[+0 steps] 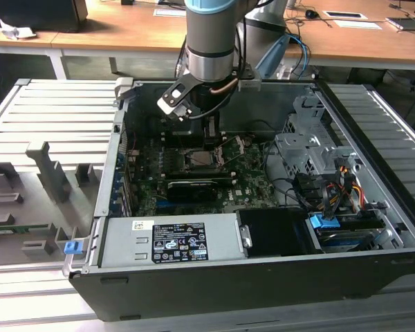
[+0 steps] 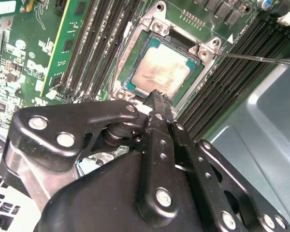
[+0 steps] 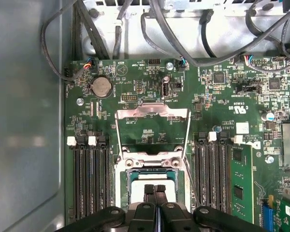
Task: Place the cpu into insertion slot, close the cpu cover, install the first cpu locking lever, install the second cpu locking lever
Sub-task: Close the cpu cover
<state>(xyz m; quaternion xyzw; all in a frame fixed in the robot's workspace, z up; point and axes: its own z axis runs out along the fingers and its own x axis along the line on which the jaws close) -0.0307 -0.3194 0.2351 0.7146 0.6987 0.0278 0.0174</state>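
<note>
We find soft, even room light in the exterior view, bright on the ribbed worktop [image 1: 48, 104] and dimmer inside the open computer case [image 1: 263, 277], darkest at its far side under the arm. In the second wrist view the cpu [image 2: 157, 70] carries a pale, washed sheen, while the black tool [image 2: 157, 95] reads as a dark mass with small glints on its bolts.

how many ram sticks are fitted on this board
1. One green memory stick stands in the bank of black slots to one side of the insertion slot, seen in both wrist views. The other slots look empty, though the gripper hides their near ends.
</note>
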